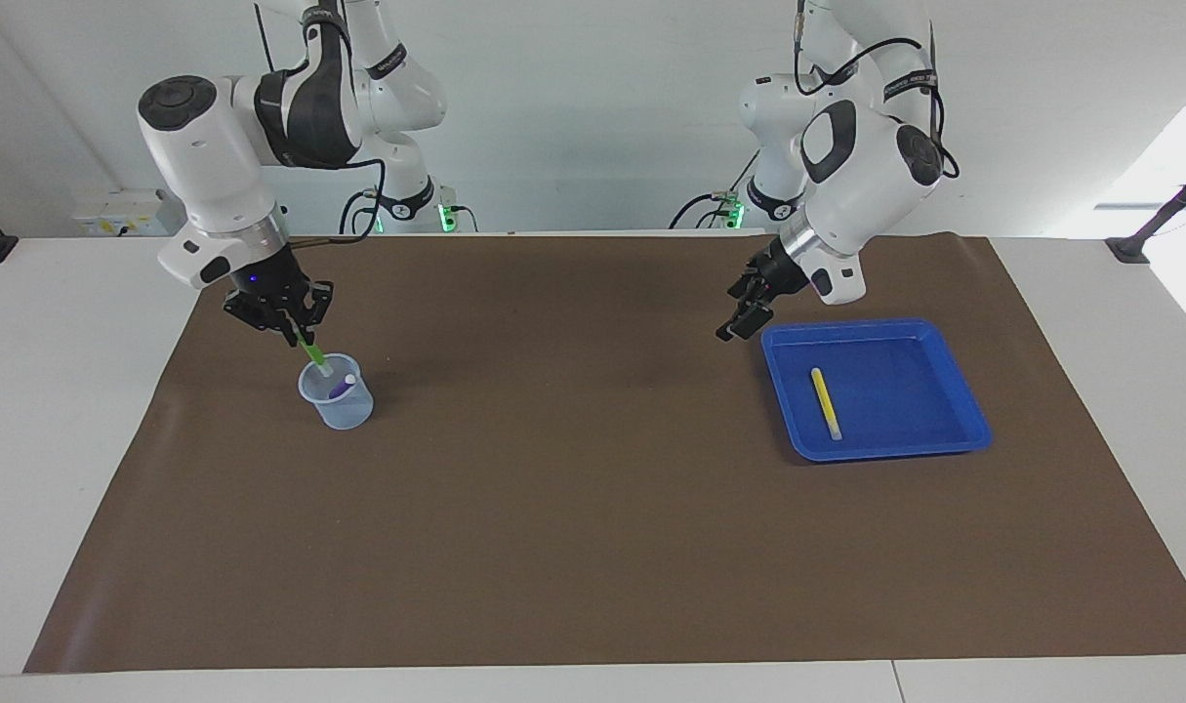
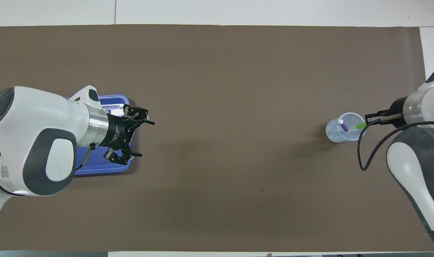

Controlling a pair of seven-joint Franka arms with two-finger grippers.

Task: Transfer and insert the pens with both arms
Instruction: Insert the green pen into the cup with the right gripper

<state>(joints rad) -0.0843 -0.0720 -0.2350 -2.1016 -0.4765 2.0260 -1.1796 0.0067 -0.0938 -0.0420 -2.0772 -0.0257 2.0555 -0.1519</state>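
Observation:
My right gripper [image 1: 292, 334] is shut on the green pen [image 1: 311, 353], which hangs tilted with its pale lower end inside the mouth of the clear plastic cup [image 1: 339, 405]. The purple pen [image 1: 342, 388] leans inside that cup. From overhead, the green pen [image 2: 360, 125] and the purple pen [image 2: 344, 126] both show within the cup [image 2: 336, 135], with my right gripper [image 2: 371, 119] at its rim. The yellow pen [image 1: 825, 402] lies in the blue tray [image 1: 851, 326]. My left gripper [image 1: 735, 320] is open and holds nothing, in the air over the mat beside the tray's edge.
A brown mat [image 1: 593, 527] covers most of the white table. The cup stands toward the right arm's end and the tray [image 2: 106, 168] toward the left arm's end. My left arm hides most of the tray from overhead.

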